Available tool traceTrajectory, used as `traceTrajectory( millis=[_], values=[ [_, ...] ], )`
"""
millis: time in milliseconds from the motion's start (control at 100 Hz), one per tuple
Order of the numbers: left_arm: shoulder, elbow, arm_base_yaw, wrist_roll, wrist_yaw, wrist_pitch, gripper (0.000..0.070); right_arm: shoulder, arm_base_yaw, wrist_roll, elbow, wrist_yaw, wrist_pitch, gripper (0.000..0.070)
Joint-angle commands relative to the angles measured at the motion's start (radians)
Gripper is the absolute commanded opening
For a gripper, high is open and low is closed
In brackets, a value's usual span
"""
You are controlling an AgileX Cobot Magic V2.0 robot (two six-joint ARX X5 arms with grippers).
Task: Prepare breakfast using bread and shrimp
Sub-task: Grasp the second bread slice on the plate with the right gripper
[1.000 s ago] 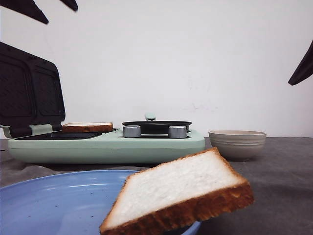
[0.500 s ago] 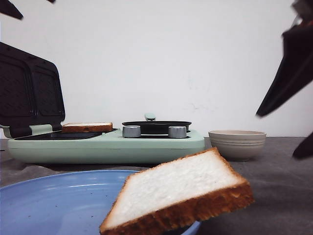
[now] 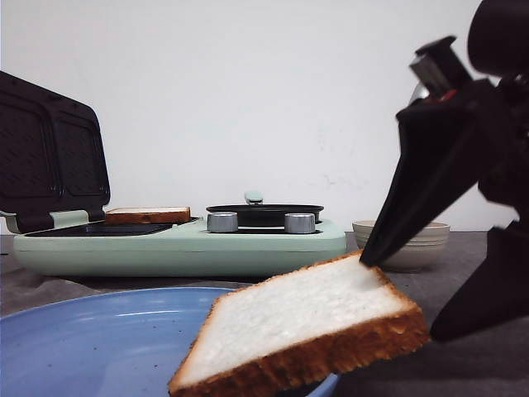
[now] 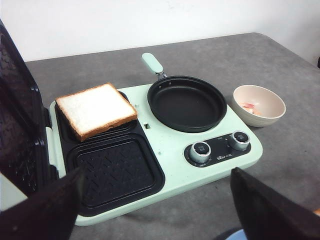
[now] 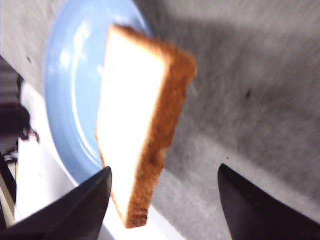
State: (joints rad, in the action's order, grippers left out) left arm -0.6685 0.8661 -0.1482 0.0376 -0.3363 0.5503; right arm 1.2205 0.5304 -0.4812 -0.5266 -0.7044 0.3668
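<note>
One slice of bread leans on the right rim of the blue plate, jutting over the table. My right gripper is open, with one finger above and one below the slice's right end. In the right wrist view the bread has a crust corner between the fingers of the gripper. Another bread slice lies on the far plate of the sandwich maker. Pink shrimp lie in a beige bowl. My left gripper hangs open and empty over the maker's near edge.
The green maker has its black lid standing open at the left. A black frying pan sits on its right half, and two knobs face front. The bowl stands right of it on the grey table.
My right gripper has come down from the upper right to the slice on the plate. The left gripper's tips have left the top of the front view. The bread has not moved.
</note>
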Motion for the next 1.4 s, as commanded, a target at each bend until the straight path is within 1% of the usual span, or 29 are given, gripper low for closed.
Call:
traceTrajectory(
  millis=[0,360,510,550,570,590,640,670,700,750,830,1080,1240,1390],
  values=[
    [0.007,0.01,-0.002,0.0,0.003,-0.003,0.0503,0.027,0.027,-0.019,-0.003,-0.003,-0.023,0.0416],
    [0.044,0.01,-0.002,0.0,0.022,0.01,0.0503,0.055,0.124,-0.093,-0.003,0.003,-0.113,0.041],
    [0.044,0.01,-0.002,-0.001,0.022,0.011,0.0503,0.058,0.137,-0.096,-0.003,0.029,-0.112,0.0406],
    [0.044,0.01,-0.002,-0.001,0.022,0.011,0.0503,0.06,0.137,-0.097,-0.003,0.028,-0.112,0.0368],
    [0.044,0.01,-0.002,0.0,0.022,0.011,0.0503,0.06,0.137,-0.097,-0.003,0.029,-0.112,0.0322],
    [0.044,0.01,-0.002,0.0,0.022,0.011,0.0503,0.06,0.137,-0.096,-0.003,0.029,-0.112,0.0295],
    [0.044,0.01,-0.002,-0.001,0.022,0.011,0.0503,0.06,0.138,-0.097,-0.003,0.028,-0.112,0.0198],
    [0.044,0.01,-0.002,0.0,0.022,0.011,0.0504,0.06,0.14,-0.097,-0.003,0.029,-0.112,0.016],
    [0.044,0.01,-0.002,-0.001,0.022,0.011,0.0503,0.06,0.142,-0.097,-0.003,0.029,-0.111,0.0133],
    [0.044,0.01,-0.002,0.0,0.022,0.011,0.0503,0.06,0.142,-0.097,-0.003,0.028,-0.108,0.0069],
    [0.044,0.01,-0.002,-0.001,0.022,0.011,0.0503,0.06,0.142,-0.098,-0.003,0.029,-0.104,0.0001],
    [0.044,0.01,-0.002,-0.001,0.022,0.011,0.0503,0.027,0.142,-0.097,-0.003,0.015,-0.123,0.0001],
    [0.044,0.01,-0.002,-0.001,0.022,0.01,0.0503,-0.031,0.142,-0.149,-0.007,0.012,-0.173,0.0001],
    [0.044,0.01,-0.002,-0.001,0.026,0.008,0.0503,-0.068,0.142,-0.167,-0.034,0.012,-0.188,0.0001]
  ],
)
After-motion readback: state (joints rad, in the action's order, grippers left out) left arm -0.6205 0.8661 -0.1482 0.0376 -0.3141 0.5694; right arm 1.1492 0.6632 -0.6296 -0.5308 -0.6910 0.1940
